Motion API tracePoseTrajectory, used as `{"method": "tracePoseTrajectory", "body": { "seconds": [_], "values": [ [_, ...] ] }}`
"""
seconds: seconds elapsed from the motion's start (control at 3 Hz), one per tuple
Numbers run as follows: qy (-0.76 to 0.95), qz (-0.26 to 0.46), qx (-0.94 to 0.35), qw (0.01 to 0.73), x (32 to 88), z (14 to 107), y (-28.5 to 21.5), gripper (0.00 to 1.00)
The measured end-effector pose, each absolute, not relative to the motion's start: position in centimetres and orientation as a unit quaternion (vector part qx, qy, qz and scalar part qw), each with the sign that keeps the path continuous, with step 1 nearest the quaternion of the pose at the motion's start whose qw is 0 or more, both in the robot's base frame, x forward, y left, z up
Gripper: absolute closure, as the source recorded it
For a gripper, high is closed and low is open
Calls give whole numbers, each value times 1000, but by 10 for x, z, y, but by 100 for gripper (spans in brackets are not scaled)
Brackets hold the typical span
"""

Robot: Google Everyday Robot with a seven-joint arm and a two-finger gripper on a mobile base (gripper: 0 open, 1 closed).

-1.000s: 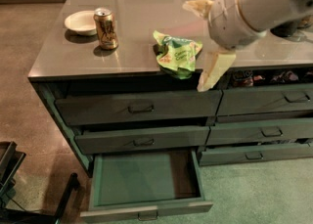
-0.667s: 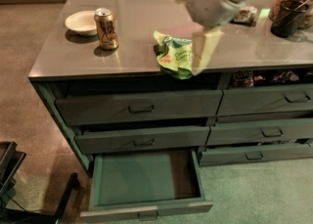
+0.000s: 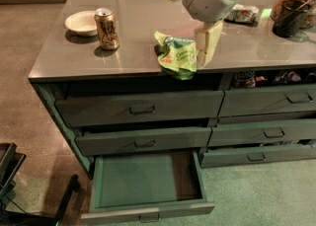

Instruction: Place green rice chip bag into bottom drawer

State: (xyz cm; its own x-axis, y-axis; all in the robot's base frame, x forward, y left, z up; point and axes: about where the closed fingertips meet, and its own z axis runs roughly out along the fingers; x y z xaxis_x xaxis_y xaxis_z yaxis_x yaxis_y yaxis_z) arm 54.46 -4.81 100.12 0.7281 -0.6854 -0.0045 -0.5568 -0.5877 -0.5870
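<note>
Grey and shiny, the counter [image 3: 123, 57] stands over two stacks of dark drawers, with bare, greenish floor in front of it. At the counter's front edge lies the green rice chip bag [image 3: 177, 55], crumpled, and its lower corner hangs a little over the edge. The gripper [image 3: 176, 27] is above the counter, behind and to the right of the bag, with its fingers spread wide and nothing held between them. One of the fingers [image 3: 207, 42] points downward and stands just at the right side of the bag; if it touches the foil or not, I cannot tell. The other one reaches to the left, higher and further back, well apart from the bag. Far below, the bottom drawer [image 3: 148, 213] of the left stack is pulled out and shows its plain teal inside. On the left part of the counter a soda can [image 3: 106, 28] stands near a white plate [image 3: 81, 22].
</note>
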Motion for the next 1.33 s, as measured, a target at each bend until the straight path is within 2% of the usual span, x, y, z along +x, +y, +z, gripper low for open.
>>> {"method": "tracePoseTrajectory", "body": {
  "seconds": [0.67,1.33],
  "values": [
    [246,-216,-888,323,588,998,-72,0],
    [208,-234,-896,316,590,999,-70,0]
  ]
}}
